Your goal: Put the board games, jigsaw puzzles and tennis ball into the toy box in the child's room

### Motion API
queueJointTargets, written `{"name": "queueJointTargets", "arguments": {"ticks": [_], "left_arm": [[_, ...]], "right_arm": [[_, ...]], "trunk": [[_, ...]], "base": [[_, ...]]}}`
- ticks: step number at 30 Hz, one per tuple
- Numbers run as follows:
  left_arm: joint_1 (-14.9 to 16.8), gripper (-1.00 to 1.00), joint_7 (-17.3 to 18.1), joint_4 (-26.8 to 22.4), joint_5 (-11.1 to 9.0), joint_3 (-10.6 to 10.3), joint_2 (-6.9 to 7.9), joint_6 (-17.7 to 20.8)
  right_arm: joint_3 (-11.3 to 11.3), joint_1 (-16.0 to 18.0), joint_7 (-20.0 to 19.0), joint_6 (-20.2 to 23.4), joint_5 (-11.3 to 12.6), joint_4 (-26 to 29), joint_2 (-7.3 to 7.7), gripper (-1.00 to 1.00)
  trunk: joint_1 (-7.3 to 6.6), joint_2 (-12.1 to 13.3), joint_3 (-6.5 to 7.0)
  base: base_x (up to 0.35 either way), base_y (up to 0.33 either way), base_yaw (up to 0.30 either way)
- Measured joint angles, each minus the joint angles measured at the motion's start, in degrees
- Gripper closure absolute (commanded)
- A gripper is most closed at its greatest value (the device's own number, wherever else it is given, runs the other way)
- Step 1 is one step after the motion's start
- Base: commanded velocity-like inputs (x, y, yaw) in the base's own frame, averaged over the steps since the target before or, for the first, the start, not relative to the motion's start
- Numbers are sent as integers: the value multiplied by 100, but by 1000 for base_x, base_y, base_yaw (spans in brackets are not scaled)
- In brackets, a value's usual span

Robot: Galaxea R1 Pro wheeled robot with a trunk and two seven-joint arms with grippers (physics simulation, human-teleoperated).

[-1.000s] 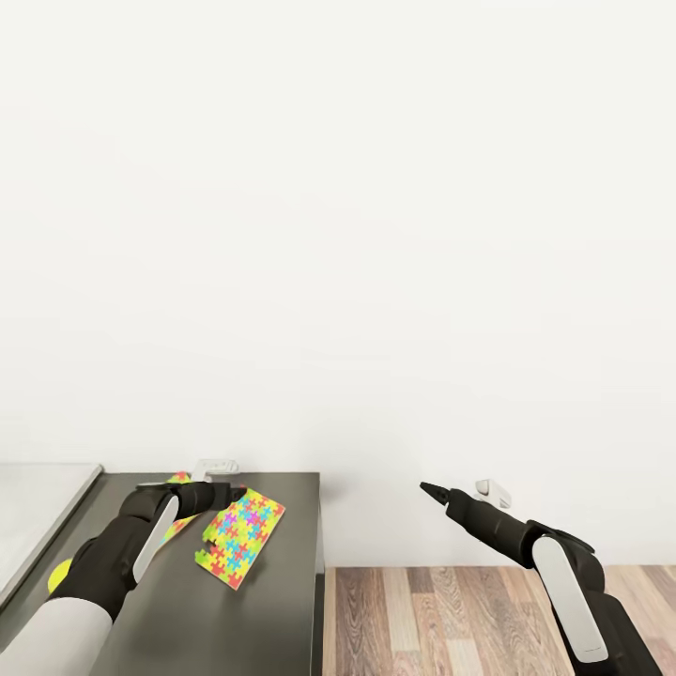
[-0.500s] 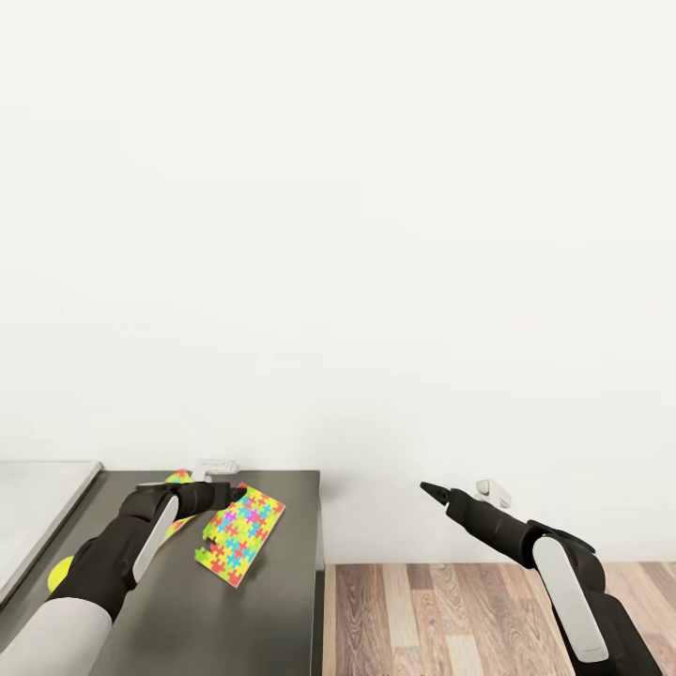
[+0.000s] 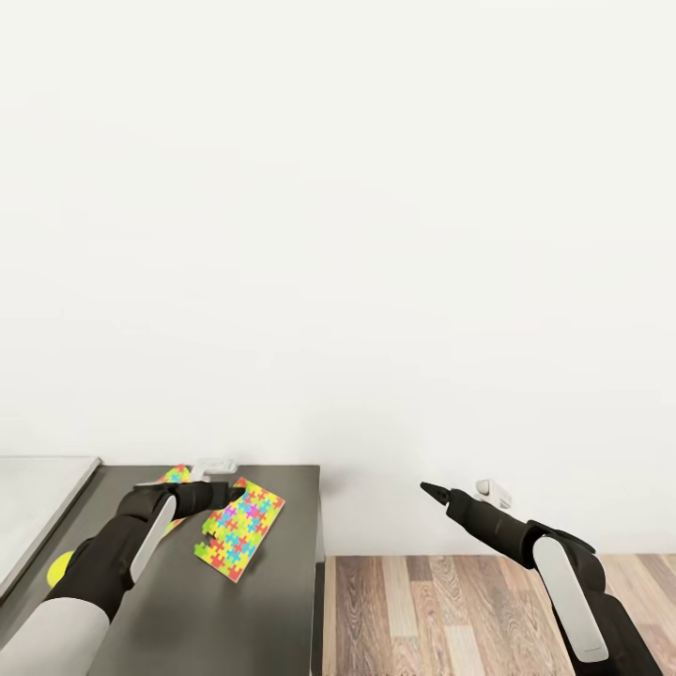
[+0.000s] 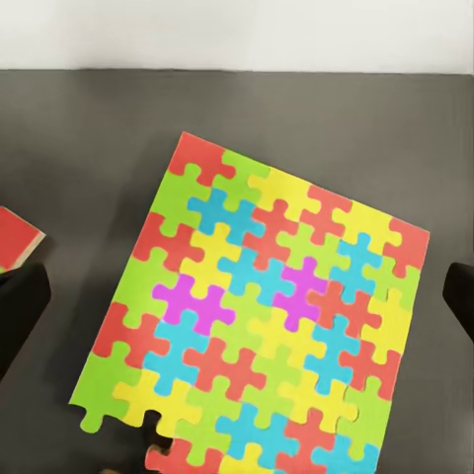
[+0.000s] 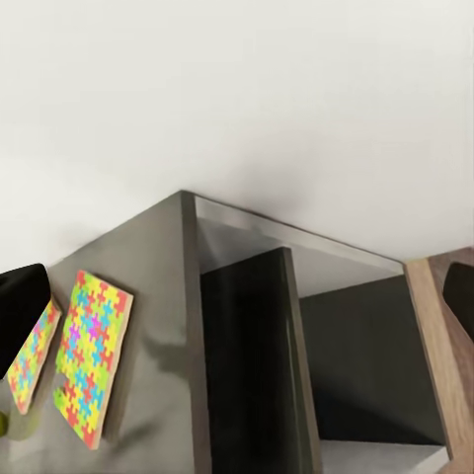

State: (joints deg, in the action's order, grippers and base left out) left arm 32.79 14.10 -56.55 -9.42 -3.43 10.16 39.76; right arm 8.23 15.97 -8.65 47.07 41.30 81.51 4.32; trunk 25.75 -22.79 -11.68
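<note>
Over the last second the head view tilted down a touch: the table edge and the puzzles sat slightly higher in frame, and more of the second puzzle showed behind the left arm. Nothing on the table itself moved; the right arm held the same pose.

Nearer jigsaw puzzle lay flat on the dark grey section of the table, close to that section's right edge and turned at an angle to it. In the left wrist view the same puzzle lay right below the camera, squarely between the two dark fingertips at the frame sides, so the left pincer was spread wide, holding nothing, hovering above the sheet's far end. Could not tell whether it touched the sheet.

Second jigsaw puzzle lay just beside the first, on the far-left side, mostly hidden by the left forearm in the head view; the right wrist view showed both sheets side by side, second puzzle near the frame edge. Tennis ball sat on the dark top near the pale grey table section, partly behind the left arm.

Right pincer hung out over the wooden floor, well apart from the table, pointing towards the white wall. In the head view its tips looked closed to a point, but its wrist view showed dark fingertips at opposite frame edges, so cannot tell its state. Empty either way.
</note>
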Motion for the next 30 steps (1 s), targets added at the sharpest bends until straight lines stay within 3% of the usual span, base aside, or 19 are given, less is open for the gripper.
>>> {"name": "queueJointTargets", "arguments": {"ticks": [5, 13, 22, 30], "left_arm": [[2, -100, 108, 0, -32, 15, 34, 3], [3, -100, 846, 0, -20, 37, 66, 2], [4, -100, 961, 0, -41, 78, 189, 7], [31, -100, 1104, -2, -55, 527, 208, 13]], "right_arm": [[-1, 2, 1, 0, -1, 2, 0, -100], [-6, 2, 1, 0, -3, 3, 0, -100], [-10, 2, -5, 0, -3, 3, 0, -100], [-9, 1, -6, 0, -2, 3, 0, -100]], "trunk": [[0, 0, -47], [0, 0, -122], [0, 0, -207], [0, -1, -282]], "base": [[0, 0, 0], [0, 0, 0], [0, 0, 0], [0, 0, 0]]}}
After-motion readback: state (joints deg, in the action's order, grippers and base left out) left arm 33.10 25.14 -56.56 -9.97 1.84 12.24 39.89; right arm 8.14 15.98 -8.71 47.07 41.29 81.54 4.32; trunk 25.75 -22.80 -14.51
